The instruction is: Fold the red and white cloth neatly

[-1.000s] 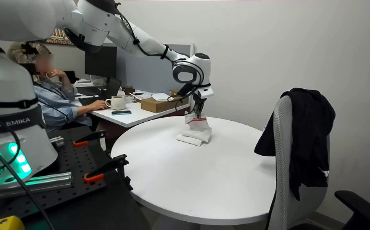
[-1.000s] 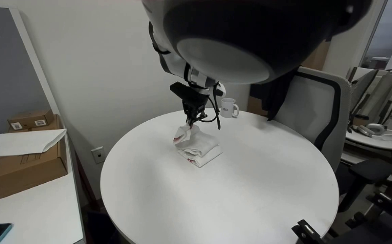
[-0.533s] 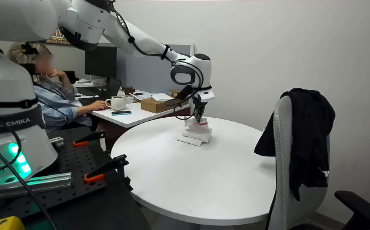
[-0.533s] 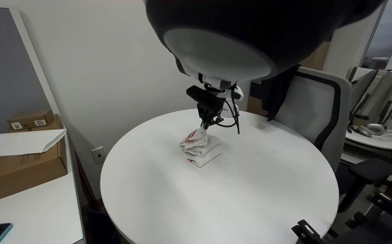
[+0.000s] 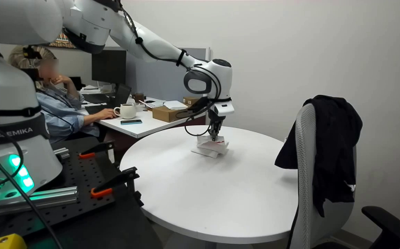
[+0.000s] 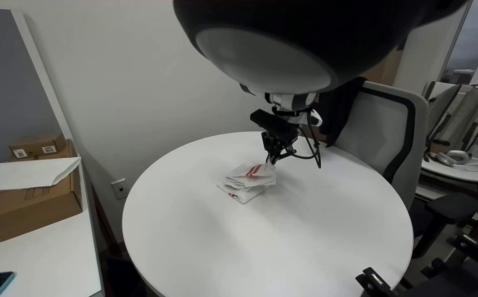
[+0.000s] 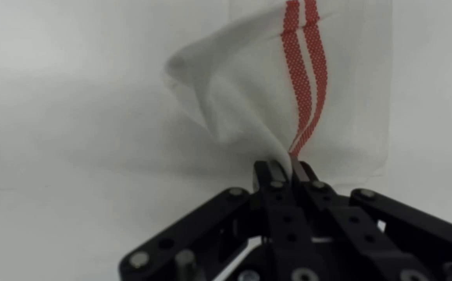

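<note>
Low over a round table (image 6: 272,239), pinching in the gripper (image 7: 289,168) a bit of white cloth (image 6: 247,181), red-striped, loosely layered.

- A black, two-fingered mechanical gripper (image 7: 290,169) sits at the bottom edge, its fingertips pinching a fold of a thin white woven cloth (image 7: 351,86).
- Two narrow red woven stripes (image 7: 298,74) run side by side down the cloth, curving together at the fingertips.
- Left of the stripes, the cloth bunches in a loose, shaded fold.
- A smooth white surface (image 7: 54,218) lies beneath.
</note>
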